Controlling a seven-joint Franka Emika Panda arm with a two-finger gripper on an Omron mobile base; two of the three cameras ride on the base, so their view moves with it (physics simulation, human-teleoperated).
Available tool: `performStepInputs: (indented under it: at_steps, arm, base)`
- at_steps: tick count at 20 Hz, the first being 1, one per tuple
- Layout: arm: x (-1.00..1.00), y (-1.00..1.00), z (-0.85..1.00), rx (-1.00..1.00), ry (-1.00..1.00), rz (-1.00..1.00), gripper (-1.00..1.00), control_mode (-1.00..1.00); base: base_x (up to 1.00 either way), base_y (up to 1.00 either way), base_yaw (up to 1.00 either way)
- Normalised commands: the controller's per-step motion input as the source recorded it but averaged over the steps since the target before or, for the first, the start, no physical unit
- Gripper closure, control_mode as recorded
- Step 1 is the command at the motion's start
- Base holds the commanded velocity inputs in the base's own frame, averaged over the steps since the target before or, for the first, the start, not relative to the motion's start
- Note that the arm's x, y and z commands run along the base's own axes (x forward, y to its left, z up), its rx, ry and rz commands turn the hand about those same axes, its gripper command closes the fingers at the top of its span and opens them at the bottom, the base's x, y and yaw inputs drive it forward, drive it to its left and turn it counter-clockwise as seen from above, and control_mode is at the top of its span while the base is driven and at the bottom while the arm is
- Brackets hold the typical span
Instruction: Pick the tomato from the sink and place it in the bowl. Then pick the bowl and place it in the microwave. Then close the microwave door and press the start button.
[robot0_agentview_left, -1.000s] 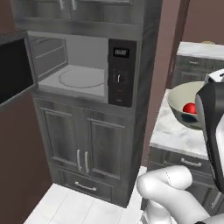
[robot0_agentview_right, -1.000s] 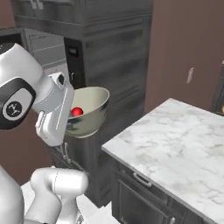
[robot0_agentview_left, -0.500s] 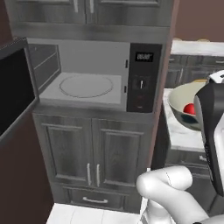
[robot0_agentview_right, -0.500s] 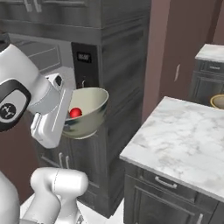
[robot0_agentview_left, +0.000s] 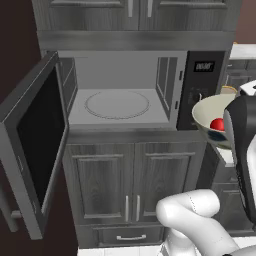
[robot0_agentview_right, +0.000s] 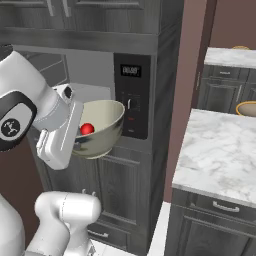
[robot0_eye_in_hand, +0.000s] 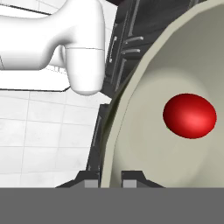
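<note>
Furthest to the left of the microwave (robot0_agentview_left: 120, 100) its door (robot0_agentview_left: 37, 150) hangs swung wide open, dark glass facing into the room, hinged at the oven's left edge. Inside the microwave the pale cavity shows its round turntable (robot0_agentview_left: 117, 104), bare. At the microwave's right side sits the black control panel (robot0_agentview_left: 201, 90), with a small display near its top. Just right of that panel, and a little lower than the display, the bowl (robot0_agentview_left: 212, 120) hangs in the air in front of the cabinet face, outside the oven cavity and slightly tilted. The tomato (robot0_agentview_left: 217, 124) lies inside the bowl, on its inner slope, away from the rim the pincer holds. In the hand view the gripper (robot0_eye_in_hand: 110, 181) is pinched on the bowl's near rim, one finger tip on the outside of the wall and the other on the inside, so the tomato sits beyond the fingers, deeper in the bowl and off to one side. From the right-hand camera the bowl is level with the lower part of the control panel, with the white hand clamped to its near side; a marble counter (robot0_agentview_right: 220, 150) stands well to the right of the microwave
</note>
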Motion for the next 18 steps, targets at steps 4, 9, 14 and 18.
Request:
performStepInputs:
  at_steps: [4, 9, 14, 18]
  arm:
    - [0.0, 0.0, 0.0, 0.0, 0.0, 0.0, 1.0, 1.0]
    - [0.0, 0.0, 0.0, 0.0, 0.0, 0.0, 1.0, 1.0]
    - [0.0, 0.0, 0.0, 0.0, 0.0, 0.0, 1.0, 1.0]
    - [0.0, 0.0, 0.0, 0.0, 0.0, 0.0, 1.0, 1.0]
  base:
    - [0.01, 0.72, -0.32]
    - [0.0, 0.02, -0.11]
    - [0.06, -0.11, -0.07]
    - [0.23, 0.05, -0.14]
